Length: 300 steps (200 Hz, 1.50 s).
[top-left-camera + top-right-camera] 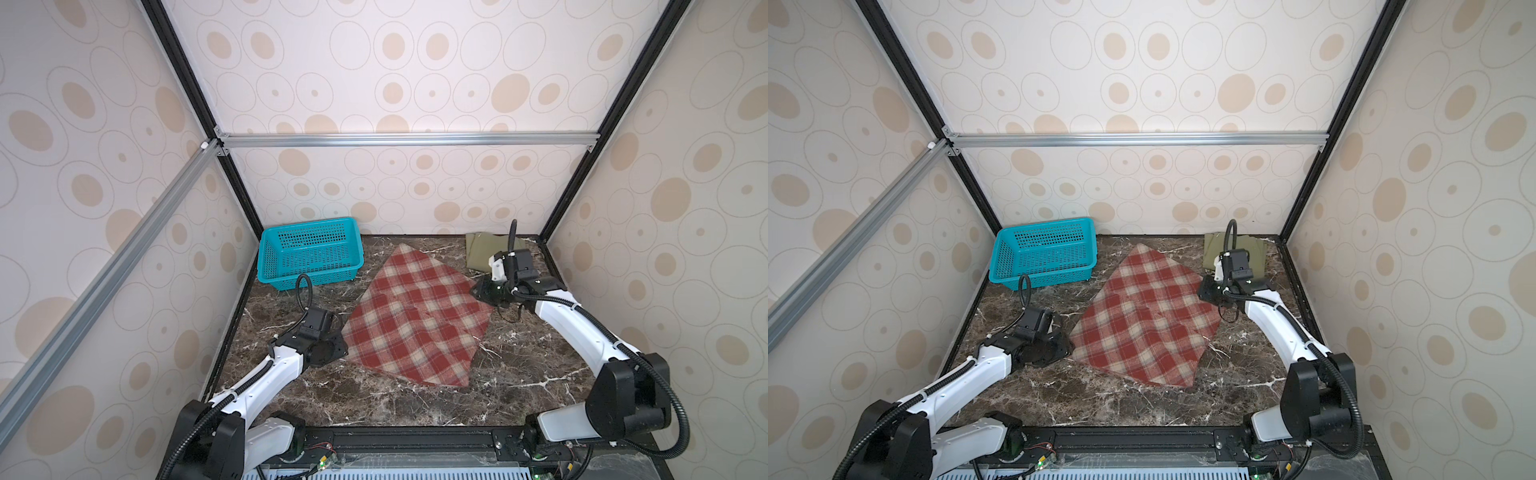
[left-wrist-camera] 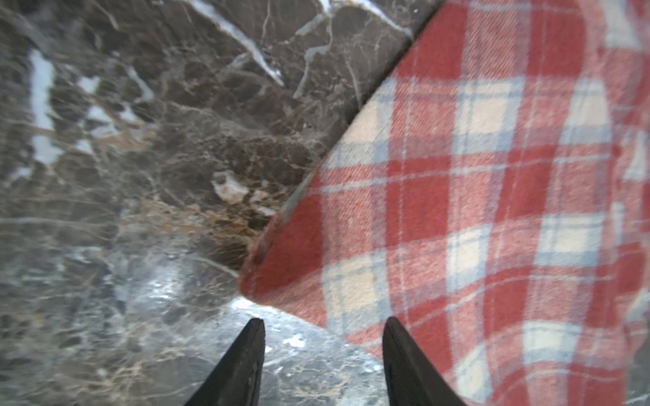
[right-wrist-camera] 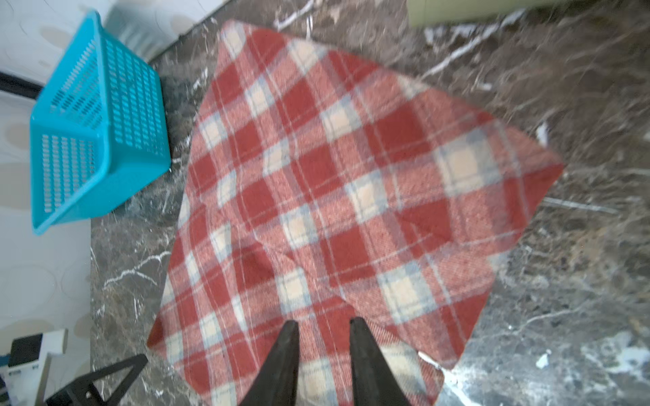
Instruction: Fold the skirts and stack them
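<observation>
Shows the plaid skirt (image 1: 415, 316) (image 1: 1144, 320), red and cream, spread flat on the dark marble table (image 1: 415, 399) (image 1: 1100, 399) in both top views, turned corner-on like a diamond with one corner toward the back wall. Marks a crease across its middle. In the right wrist view, gives the plaid skirt (image 3: 334, 193) what looks like a folded-over layer on top.

Places it between the teal basket (image 1: 311, 266) (image 1: 1042, 266), standing at the far left by the back wall, and the olive-green skirt (image 1: 482, 251) (image 1: 1210, 249), lying folded in the far right corner and partly hidden behind the right wrist. Shows a narrow strip of marble between the two skirts, so near each other but neither touching nor stacked.

Finds the left gripper (image 1: 332, 349) (image 1: 1054, 349) low at the plaid skirt's left corner, pointing down. Shows its fingers (image 2: 246, 358) spread apart in the left wrist view with nothing between them. Sets one finger over bare marble and the other over the cloth's edge, with the corner just ahead of the tips.

Finds the right gripper (image 1: 484, 291) (image 1: 1208, 291) at the plaid skirt's right corner, just beside the olive-green skirt. Shows its fingers (image 3: 292, 351) parted by a slim gap above the plaid, with no cloth pinched between them. Holds the tips well above the fabric, not touching it
</observation>
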Each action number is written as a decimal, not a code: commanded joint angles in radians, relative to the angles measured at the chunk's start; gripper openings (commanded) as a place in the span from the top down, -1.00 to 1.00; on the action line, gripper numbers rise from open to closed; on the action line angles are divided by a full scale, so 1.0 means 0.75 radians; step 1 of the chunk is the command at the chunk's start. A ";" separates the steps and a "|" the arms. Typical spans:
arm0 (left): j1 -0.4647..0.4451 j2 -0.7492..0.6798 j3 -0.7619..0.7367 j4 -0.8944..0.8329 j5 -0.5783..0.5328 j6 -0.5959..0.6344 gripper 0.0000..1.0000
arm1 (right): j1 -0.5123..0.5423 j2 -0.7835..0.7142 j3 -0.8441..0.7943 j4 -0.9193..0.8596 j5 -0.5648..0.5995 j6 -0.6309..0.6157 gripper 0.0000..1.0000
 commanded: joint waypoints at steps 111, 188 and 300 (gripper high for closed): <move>0.094 -0.026 -0.156 0.156 -0.030 -0.065 0.06 | 0.056 0.088 0.029 -0.050 -0.092 0.016 0.50; 0.117 0.082 -0.161 0.308 0.007 -0.064 0.43 | 0.069 0.126 0.066 -0.075 -0.110 0.014 0.52; 0.174 -0.028 -0.125 0.208 -0.086 0.005 1.00 | 0.684 -0.199 -0.091 -0.532 0.300 -0.169 0.18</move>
